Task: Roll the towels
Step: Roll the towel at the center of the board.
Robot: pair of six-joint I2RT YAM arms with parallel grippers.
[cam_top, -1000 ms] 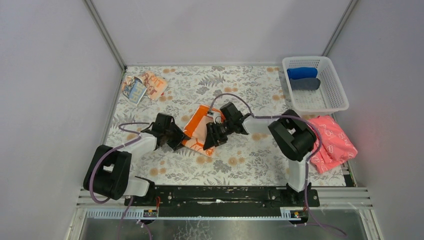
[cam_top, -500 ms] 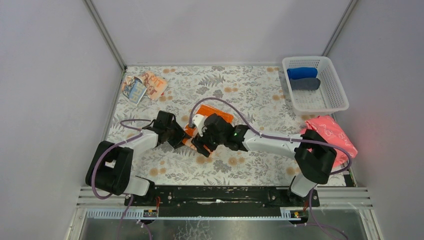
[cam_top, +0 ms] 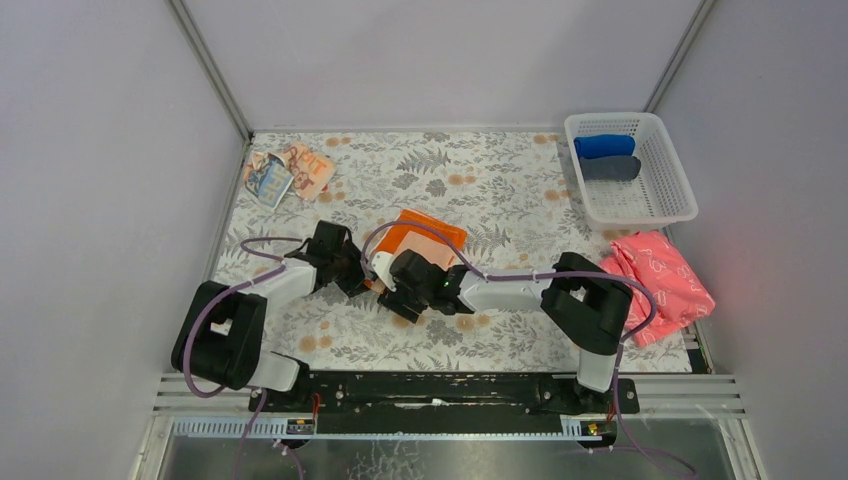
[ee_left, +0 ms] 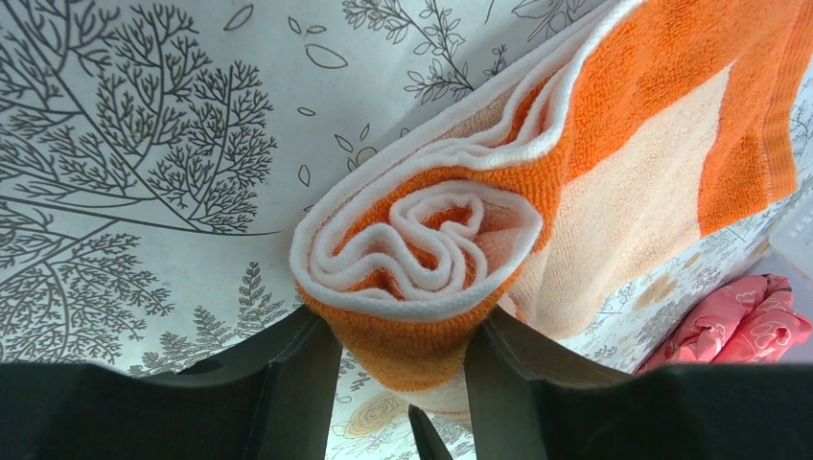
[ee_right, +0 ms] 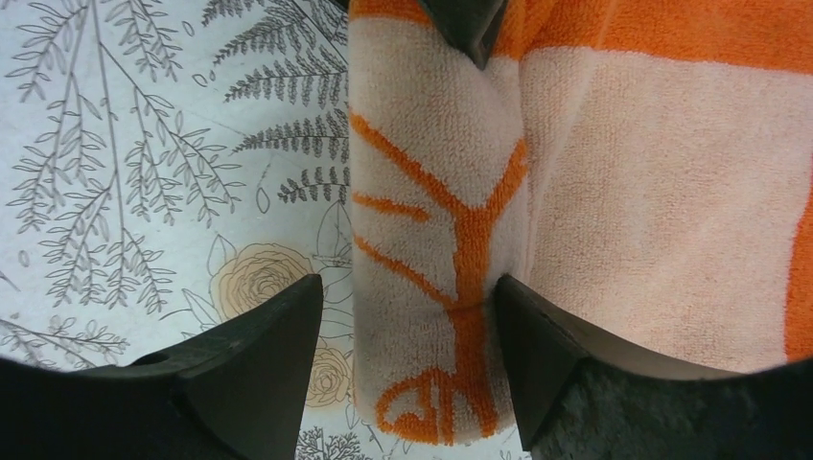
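The orange-bordered towel [cam_top: 430,232] lies mid-table, its near-left end wound into a roll. In the left wrist view the roll's spiral end [ee_left: 422,240] sits between my fingers. My left gripper [cam_top: 355,275] [ee_left: 403,383] is shut on it. My right gripper [cam_top: 397,293] [ee_right: 412,374] straddles the roll's other end [ee_right: 441,240]. Its right finger [ee_right: 556,355] touches the cloth and its left finger [ee_right: 259,364] stands a little off it. The pale peach printed towel [cam_top: 290,172] lies crumpled at the far left corner, away from both grippers.
A white basket [cam_top: 672,160] at the far right holds a blue roll [cam_top: 605,146] and a dark grey roll [cam_top: 610,168]. A pink patterned cloth [cam_top: 660,280] lies at the right edge. The table has a floral cover [cam_top: 500,180] and walls close on three sides.
My right gripper has moved only slightly, at the towel's near end beside the left gripper. The towel's flat part still shows on the far side. The left gripper has barely moved.
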